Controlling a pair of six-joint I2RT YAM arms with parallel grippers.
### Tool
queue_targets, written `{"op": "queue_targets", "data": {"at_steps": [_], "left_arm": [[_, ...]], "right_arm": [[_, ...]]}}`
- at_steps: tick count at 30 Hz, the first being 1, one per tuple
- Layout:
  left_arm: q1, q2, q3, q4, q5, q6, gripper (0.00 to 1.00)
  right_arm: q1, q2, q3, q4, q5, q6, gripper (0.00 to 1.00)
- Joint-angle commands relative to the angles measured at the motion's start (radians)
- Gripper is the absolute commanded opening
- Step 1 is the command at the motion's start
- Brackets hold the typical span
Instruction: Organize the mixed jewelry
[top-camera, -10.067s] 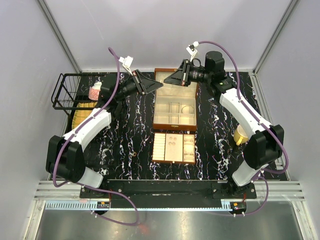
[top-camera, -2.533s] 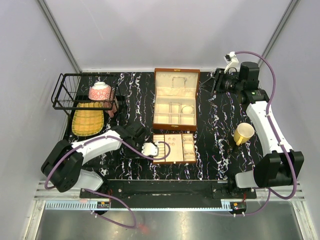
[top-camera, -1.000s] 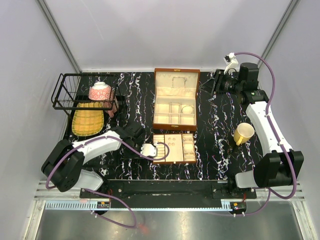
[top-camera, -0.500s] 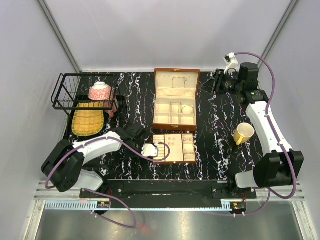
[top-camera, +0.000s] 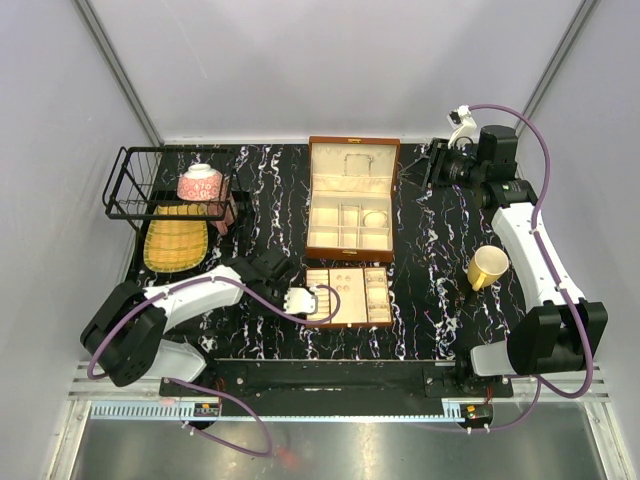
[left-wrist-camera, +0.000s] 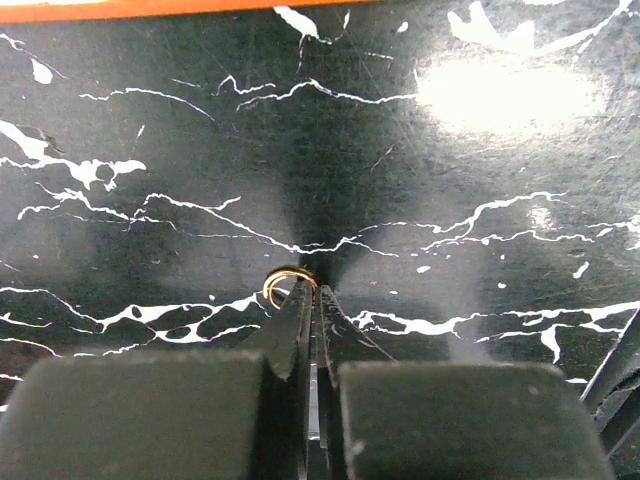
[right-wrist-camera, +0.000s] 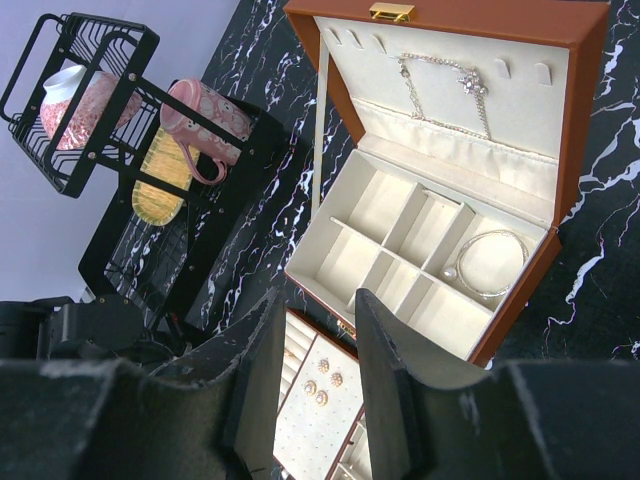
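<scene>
A small gold ring (left-wrist-camera: 286, 284) lies on the black marble, just left of the insert tray (top-camera: 347, 322). My left gripper (left-wrist-camera: 312, 288) points down at it, shut, with the ring's right edge pinched at its fingertips. In the top view the left wrist (top-camera: 272, 272) hides the ring. The brown jewelry box (top-camera: 352, 144) stands open, with a pale bangle (right-wrist-camera: 490, 262) in its right compartment and a chain necklace (right-wrist-camera: 440, 85) hanging in the lid. Stud earrings (right-wrist-camera: 320, 385) sit on the tray. My right gripper (right-wrist-camera: 318, 300) hovers high at the back right, open and holding nothing.
A yellow cup (top-camera: 488, 267) stands right of the tray. At the back left there is a black wire basket (top-camera: 128, 185) with a pink patterned cup (top-camera: 200, 182), a pink mug (right-wrist-camera: 200, 125) and a bamboo mat (top-camera: 175, 240).
My left gripper's fingers have closed together onto the gold ring over the last second. The right arm has moved from over the jewelry box to the back right.
</scene>
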Motion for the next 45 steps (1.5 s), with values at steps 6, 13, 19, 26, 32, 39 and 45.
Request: {"op": "queue_targets", "data": {"at_steps": [6, 13, 19, 26, 32, 39, 45], "left_arm": [[-0.002, -0.026, 0.081, -0.057, 0.089, -0.017, 0.0], [0.015, -0.059, 0.177, -0.141, 0.161, -0.01, 0.0], [0.039, -0.072, 0.21, -0.18, 0.195, -0.002, 0.0], [0.038, -0.039, 0.182, -0.186, 0.209, -0.014, 0.05], [0.029, 0.004, 0.148, -0.149, 0.223, -0.037, 0.21], [0.013, 0.019, 0.105, -0.108, 0.194, -0.031, 0.26], [0.007, 0.042, 0.095, -0.077, 0.178, -0.028, 0.28]], "right_arm": [[-0.004, -0.036, 0.032, 0.011, 0.006, -0.029, 0.4], [-0.006, -0.032, 0.032, 0.013, -0.006, -0.035, 0.41], [-0.004, -0.027, 0.026, 0.015, -0.026, -0.035, 0.41], [-0.004, -0.03, 0.014, 0.021, -0.034, -0.035, 0.42], [-0.006, -0.03, 0.012, 0.024, -0.034, -0.035, 0.41], [-0.006, -0.027, 0.009, 0.024, -0.034, -0.033, 0.41], [-0.007, -0.032, 0.012, 0.024, -0.034, -0.032, 0.41]]}}
